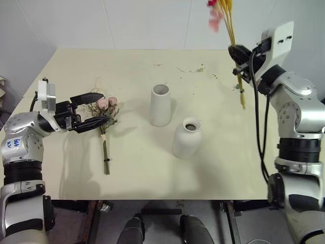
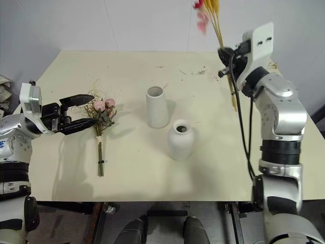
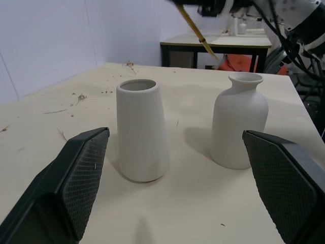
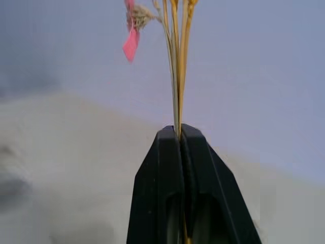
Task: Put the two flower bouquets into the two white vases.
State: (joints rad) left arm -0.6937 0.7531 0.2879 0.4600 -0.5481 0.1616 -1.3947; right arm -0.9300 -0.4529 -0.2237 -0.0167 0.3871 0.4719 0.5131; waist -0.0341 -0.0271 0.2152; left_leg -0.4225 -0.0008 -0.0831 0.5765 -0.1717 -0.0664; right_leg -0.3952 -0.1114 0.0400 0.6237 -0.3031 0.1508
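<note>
My right gripper (image 4: pixel 179 133) pinches the wheat bouquet (image 1: pixel 227 20) by its thin golden stems, lifted well right of the tall vase (image 1: pixel 160 104). My left gripper (image 1: pixel 96 109), diamond-textured pads (image 3: pixel 84 175) spread, flanks the rose bouquet (image 1: pixel 105 122) lying left of the tall vase; the squat vase (image 1: pixel 187 138) stands near.

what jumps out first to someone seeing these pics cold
The right gripper, raised above the table's far right side, is shut on a bouquet of golden-yellow wheat stems with small pink flowers. Two matte white ceramic vases stand mid-table, a taller tapered cylinder and a squat rounded one with a narrow neck. At left, the open left gripper flanks a bouquet of pale pink roses with dried beige sprigs lying flat.
</note>
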